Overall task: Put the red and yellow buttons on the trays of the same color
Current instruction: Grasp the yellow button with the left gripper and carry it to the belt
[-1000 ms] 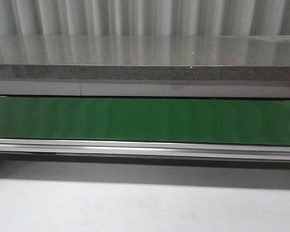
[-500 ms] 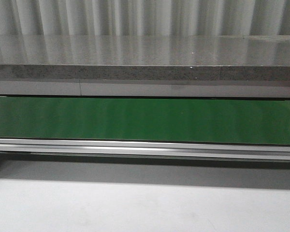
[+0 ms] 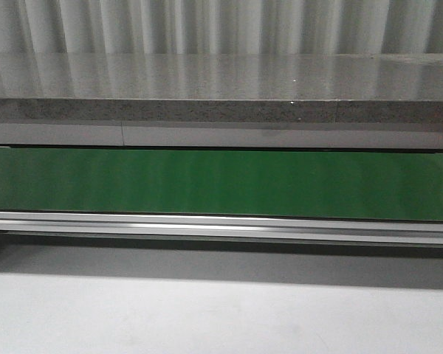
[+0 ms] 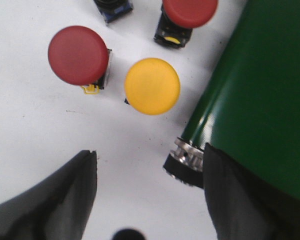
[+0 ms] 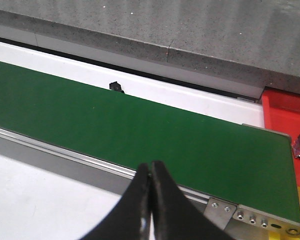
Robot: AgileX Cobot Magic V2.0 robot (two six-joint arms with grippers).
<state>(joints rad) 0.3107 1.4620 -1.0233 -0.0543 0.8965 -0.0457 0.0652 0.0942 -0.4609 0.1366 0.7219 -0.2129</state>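
Left gripper (image 4: 149, 200) over the buttons, jaws apart
I see a yellow button (image 4: 152, 86) beside a red button (image 4: 78, 55); right gripper (image 5: 151, 205) closed, empty

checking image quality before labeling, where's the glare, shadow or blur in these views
Front view: pale streaks of glare on the stone counter, a dark shadow band under the conveyor rail. Left wrist view: sheen along the green belt roller; the open left tool is blurred, the yellow button sharp. Right wrist view: evenly lit; shut right tool soft.
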